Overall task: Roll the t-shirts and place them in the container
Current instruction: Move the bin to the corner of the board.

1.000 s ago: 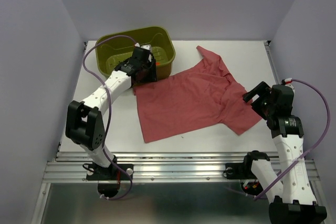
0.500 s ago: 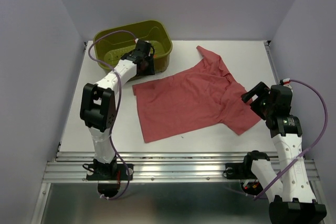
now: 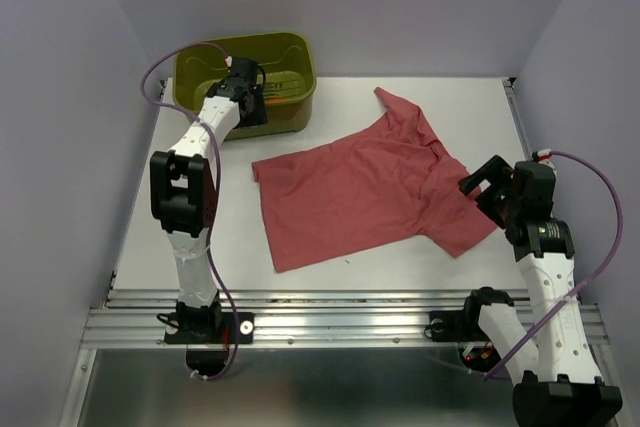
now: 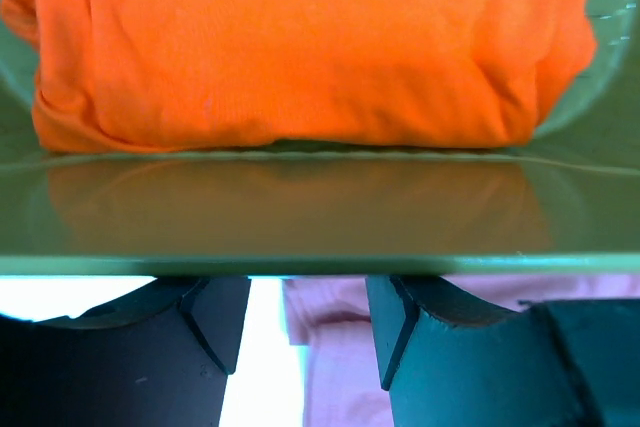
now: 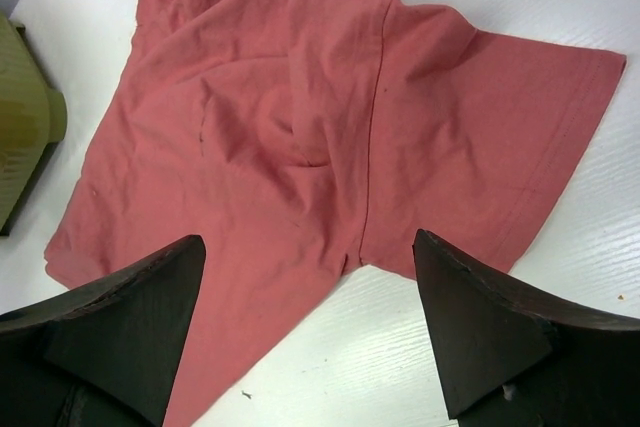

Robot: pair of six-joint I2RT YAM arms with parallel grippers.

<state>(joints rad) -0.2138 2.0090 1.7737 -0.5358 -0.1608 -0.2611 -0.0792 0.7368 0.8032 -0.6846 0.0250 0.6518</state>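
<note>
The large rose t-shirt (image 3: 370, 192) lies spread flat on the white table, one sleeve toward the right. My right gripper (image 3: 482, 179) hovers open well above that sleeve's edge. In the right wrist view the wide jaws of the right gripper (image 5: 310, 277) frame the rose t-shirt (image 5: 300, 117) and some bare table. The orange t-shirt (image 4: 300, 47) is a tight roll inside the olive tub (image 4: 300, 217). My left gripper (image 4: 308, 292) stands open with both fingers outside the tub's near wall, below the rim, nothing between them. From above, the left gripper (image 3: 248, 97) is at the tub's front.
The olive tub (image 3: 285, 52) stands at the back left corner, close to the side wall, and its corner (image 5: 25, 127) shows in the right wrist view. Purple cables loop off both arms. Enclosure walls close in the back and sides.
The left arm has swung back and to the left, and the tub has moved with it toward the back left corner, away from the shirt. The right jaws have widened slightly.
</note>
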